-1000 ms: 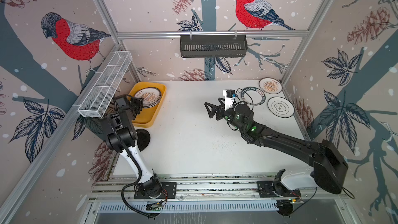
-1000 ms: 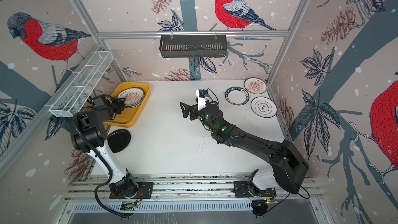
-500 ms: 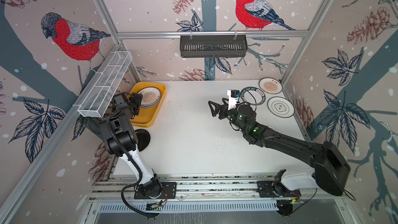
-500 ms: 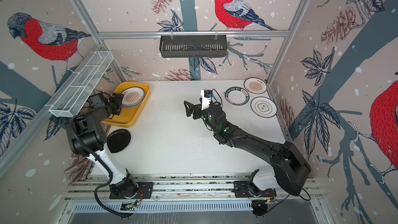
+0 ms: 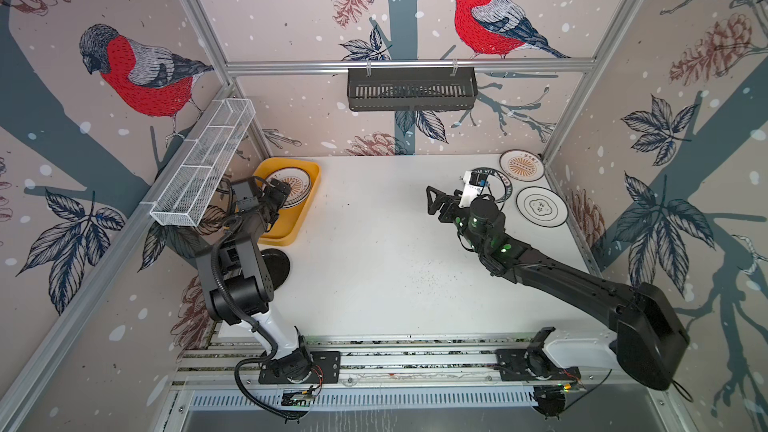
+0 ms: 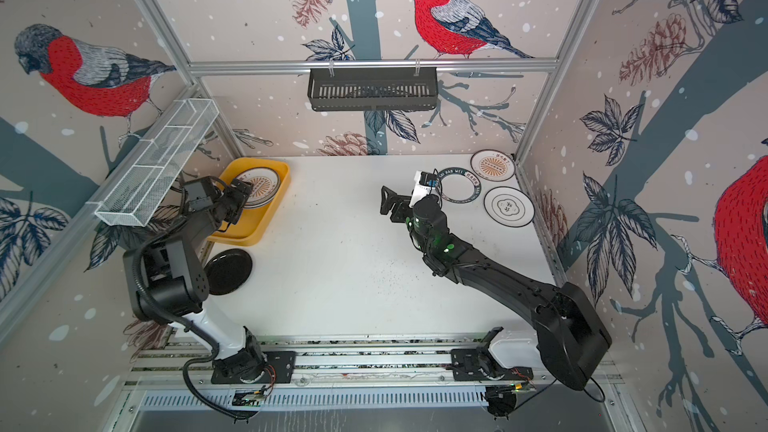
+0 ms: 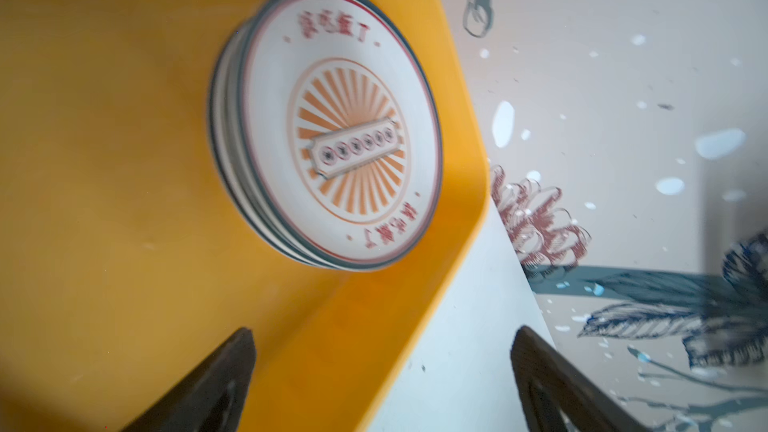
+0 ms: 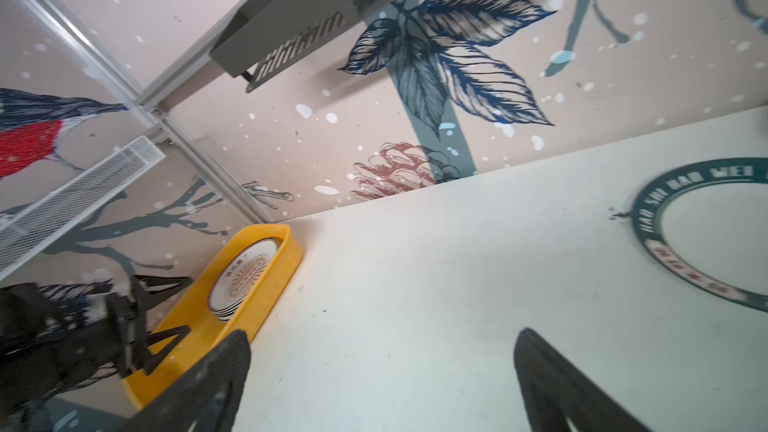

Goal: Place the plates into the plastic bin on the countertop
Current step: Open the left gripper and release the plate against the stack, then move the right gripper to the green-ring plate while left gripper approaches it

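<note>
The left end effector (image 5: 277, 196) is hanging released and empty over the plastic bin (image 5: 286, 238), just beside the stacked plates (image 5: 296, 185) inside. The right end effector (image 5: 434, 201) is gaping empty above the table (image 5: 374, 263). A drop seems finished; next calls for reaching the black plate (image 6: 228, 272) nearby.

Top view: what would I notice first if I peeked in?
Probably the bright yellow plastic bin in the far left corner of the countertop, holding a stack of white plates with an orange sunburst on top. Then the big red birds on the walls, and three more plates lying at the far right.
</note>
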`<state>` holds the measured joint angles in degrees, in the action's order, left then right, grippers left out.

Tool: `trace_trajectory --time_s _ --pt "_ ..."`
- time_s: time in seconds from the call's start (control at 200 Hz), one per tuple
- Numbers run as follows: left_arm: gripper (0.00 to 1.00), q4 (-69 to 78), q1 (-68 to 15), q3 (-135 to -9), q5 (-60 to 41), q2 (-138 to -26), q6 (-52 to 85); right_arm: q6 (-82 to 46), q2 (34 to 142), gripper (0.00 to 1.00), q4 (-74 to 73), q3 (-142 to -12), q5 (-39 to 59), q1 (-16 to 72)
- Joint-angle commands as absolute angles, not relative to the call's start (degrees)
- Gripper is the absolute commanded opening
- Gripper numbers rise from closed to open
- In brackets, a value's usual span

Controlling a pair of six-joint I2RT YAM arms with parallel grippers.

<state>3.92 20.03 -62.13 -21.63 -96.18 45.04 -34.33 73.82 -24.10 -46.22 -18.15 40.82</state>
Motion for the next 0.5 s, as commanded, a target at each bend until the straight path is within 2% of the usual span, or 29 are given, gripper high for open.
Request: trace_trajectory --time_s 0.0,0.105,0.28,0.495 --pt "0.96 11.93 17.70 -60.26 -21.21 -92.56 41.35 -37.22 72.16 1.00 -19.71 -45.35 -23.32 38.99" --pt "0.96 14.92 14.44 -58.63 -24.14 -90.18 40.52 -41.51 72.07 1.00 -14.31 -45.18 -24.51 34.54" --pt "0.96 22.21 8.31 -54.66 -33.19 -88.47 43.40 -42.45 72.07 1.00 -12.75 -43.31 -17.88 25.60" --pt "0.96 23.53 -2.33 -53.43 -34.42 -86.89 42.03 -42.28 75.25 1.00 -15.00 -42.71 -8.76 15.25"
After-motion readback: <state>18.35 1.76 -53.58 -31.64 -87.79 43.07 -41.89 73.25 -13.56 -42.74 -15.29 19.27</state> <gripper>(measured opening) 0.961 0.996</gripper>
